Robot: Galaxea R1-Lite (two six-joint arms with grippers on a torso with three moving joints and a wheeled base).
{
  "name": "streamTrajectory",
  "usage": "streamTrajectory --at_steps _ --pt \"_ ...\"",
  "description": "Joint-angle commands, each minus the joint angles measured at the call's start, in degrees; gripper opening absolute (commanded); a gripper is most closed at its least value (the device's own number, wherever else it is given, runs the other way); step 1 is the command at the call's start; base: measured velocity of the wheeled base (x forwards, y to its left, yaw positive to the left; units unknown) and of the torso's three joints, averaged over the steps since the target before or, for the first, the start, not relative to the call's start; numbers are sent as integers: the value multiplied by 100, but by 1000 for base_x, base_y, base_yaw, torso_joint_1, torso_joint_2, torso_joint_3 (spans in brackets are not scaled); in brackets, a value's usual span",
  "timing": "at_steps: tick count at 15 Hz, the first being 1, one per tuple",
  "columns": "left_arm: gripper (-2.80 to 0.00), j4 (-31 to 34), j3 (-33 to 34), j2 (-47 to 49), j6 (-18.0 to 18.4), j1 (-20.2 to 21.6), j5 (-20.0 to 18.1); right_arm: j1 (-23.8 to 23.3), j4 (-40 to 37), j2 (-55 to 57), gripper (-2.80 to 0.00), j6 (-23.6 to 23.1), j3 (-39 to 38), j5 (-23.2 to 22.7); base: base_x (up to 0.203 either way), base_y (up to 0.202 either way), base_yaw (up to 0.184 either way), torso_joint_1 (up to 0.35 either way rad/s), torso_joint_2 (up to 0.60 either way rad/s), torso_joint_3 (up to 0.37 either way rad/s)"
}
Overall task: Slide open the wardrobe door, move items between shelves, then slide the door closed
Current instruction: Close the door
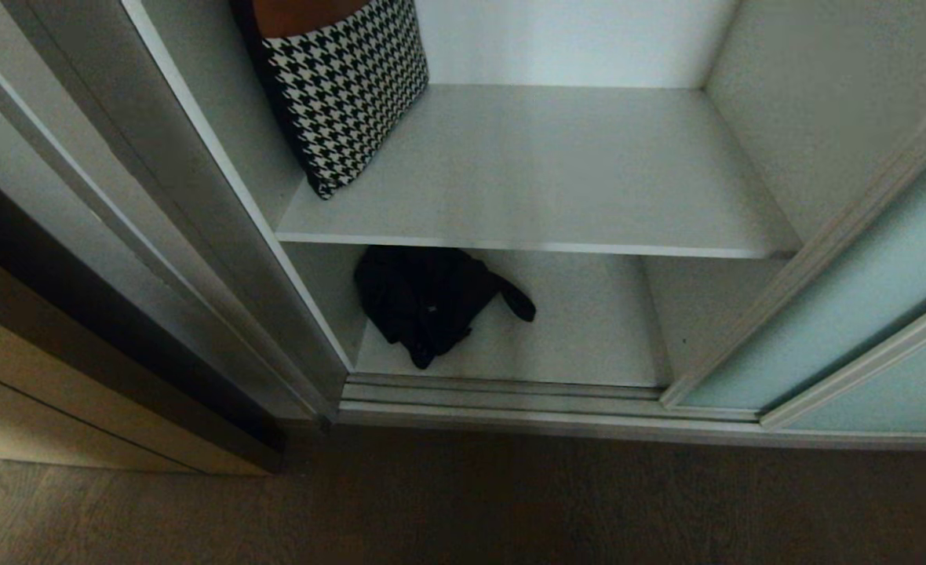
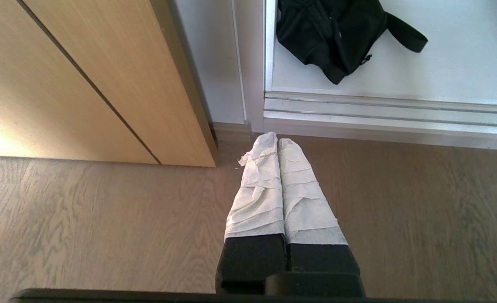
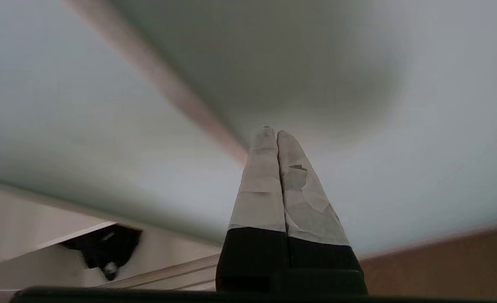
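The wardrobe stands open, its frosted teal sliding door [image 1: 863, 314] pushed to the right. A black fabric bag [image 1: 424, 302] lies on the bottom shelf [image 1: 588, 337], at its left. The houndstooth piece [image 1: 345, 86] with the orange-brown top leans at the left of the upper shelf [image 1: 549, 173]. My right gripper [image 3: 272, 131] is shut and empty, its tips close to the teal door glass [image 3: 421, 147]; the bag [image 3: 105, 248] shows low at the side. My left gripper [image 2: 277, 138] is shut and empty over the wood floor, short of the door track [image 2: 379, 113], with the bag [image 2: 328, 33] beyond it. Neither arm shows in the head view.
A tan wooden panel [image 2: 84, 84] stands left of the wardrobe, with a dark frame edge [image 1: 118, 329] beside the opening. The metal floor track [image 1: 510, 392] runs along the wardrobe's front. Brown wood floor [image 1: 463, 502] lies before it.
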State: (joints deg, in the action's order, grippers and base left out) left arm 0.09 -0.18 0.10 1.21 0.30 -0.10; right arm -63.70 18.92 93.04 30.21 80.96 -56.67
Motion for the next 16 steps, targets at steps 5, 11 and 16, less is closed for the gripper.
streamTrajectory --at_steps 5,11,16 --pt "-280 0 1 8 2 5 1 110 622 296 -280 29 -159 51 0 0 0 0 0 0" --pt "-280 0 1 8 2 5 1 350 657 276 -280 11 -212 70 0 0 0 0 0 0" --pt "-280 0 1 8 2 5 1 708 902 463 -280 11 -160 594 0 0 0 0 0 0"
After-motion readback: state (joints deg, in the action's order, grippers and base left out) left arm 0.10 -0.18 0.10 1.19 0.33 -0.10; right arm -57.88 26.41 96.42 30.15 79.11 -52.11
